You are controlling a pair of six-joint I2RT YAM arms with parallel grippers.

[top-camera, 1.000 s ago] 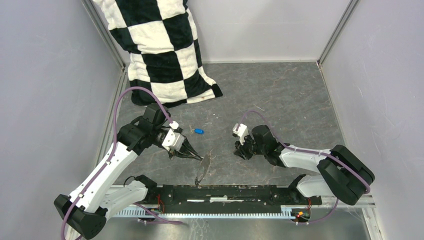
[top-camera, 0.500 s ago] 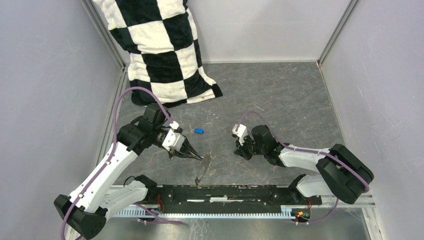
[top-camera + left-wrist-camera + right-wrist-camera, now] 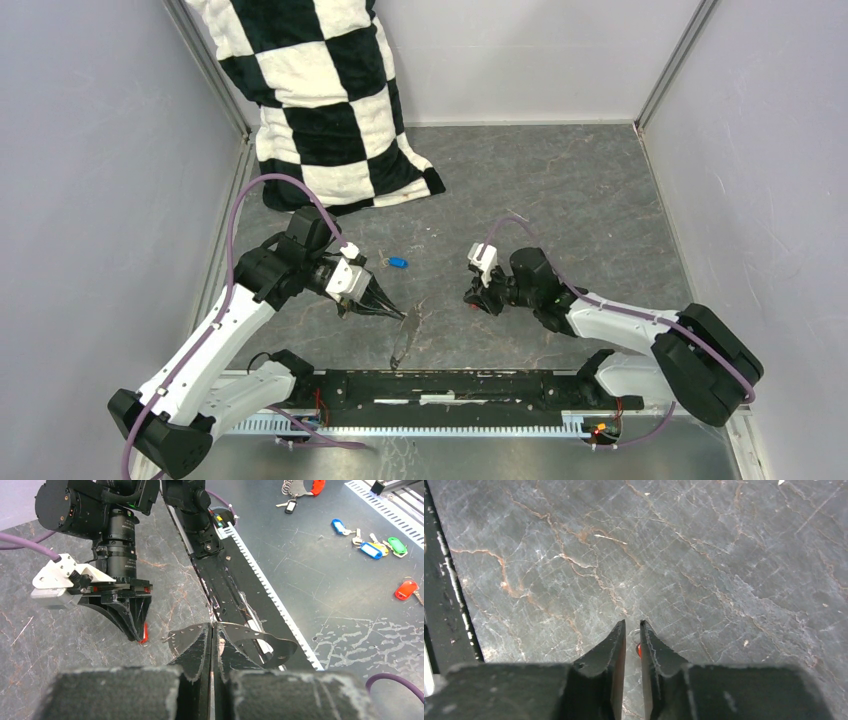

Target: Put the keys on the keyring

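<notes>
No legible text, label, number — any view.

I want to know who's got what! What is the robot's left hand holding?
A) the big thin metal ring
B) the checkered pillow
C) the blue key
A: the left hand is pinched shut on the thin metal keyring, while the blue key lies apart from it.

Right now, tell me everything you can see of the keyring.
The keyring is a thin grey metal hoop, pinched at its rim between the shut fingers of the left gripper. In the wrist view it bows out to both sides of the fingertips. From above it runs from the tips toward the near edge, high over the table. No key shows on it.
</notes>
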